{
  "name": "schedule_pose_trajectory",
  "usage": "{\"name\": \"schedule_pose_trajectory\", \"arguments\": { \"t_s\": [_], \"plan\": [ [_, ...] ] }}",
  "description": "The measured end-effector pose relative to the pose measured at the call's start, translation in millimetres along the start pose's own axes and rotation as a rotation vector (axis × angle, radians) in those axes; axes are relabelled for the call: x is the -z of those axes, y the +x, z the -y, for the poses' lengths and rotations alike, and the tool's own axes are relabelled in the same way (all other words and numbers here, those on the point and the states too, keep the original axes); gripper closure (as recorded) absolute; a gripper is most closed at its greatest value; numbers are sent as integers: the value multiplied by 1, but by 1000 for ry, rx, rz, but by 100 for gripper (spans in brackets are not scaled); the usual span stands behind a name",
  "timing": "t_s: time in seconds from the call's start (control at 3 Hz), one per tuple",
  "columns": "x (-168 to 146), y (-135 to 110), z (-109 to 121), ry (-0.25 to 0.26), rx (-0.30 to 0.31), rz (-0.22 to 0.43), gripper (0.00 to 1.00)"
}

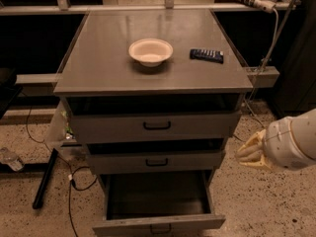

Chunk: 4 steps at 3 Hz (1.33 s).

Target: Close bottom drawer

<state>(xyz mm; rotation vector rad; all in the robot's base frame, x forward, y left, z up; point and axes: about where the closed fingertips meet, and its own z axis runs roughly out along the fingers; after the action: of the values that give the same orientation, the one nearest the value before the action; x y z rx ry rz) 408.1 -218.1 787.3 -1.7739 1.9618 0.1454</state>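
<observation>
Open floor [236, 194] between claw [246, 153], bottom drawer [158, 224]

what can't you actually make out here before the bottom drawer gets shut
- Grey metal bottom drawer: the camera view's lower edge cuts off part of its front.
- Its interior: too dark to tell whether anything lies inside.
- Cream claw, right of the grey cabinet and apart from it: its arm is cut off by the right edge.
- Flat black object on the cabinet top: too small to identify.
</observation>
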Motion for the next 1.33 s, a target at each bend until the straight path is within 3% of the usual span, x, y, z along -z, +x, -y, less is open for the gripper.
{"name": "schedule_pose_trajectory", "arguments": {
  "t_s": [0.33, 0.67, 1.0, 1.33],
  "plan": [
    [0, 0, 0, 0, 0, 0, 100],
    [-1, 0, -1, -2, -1, -1, 100],
    [-24, 16, -14, -32, -47, -10, 100],
    [-56, 31, -30, -58, -71, 27, 100]
  ]
}}
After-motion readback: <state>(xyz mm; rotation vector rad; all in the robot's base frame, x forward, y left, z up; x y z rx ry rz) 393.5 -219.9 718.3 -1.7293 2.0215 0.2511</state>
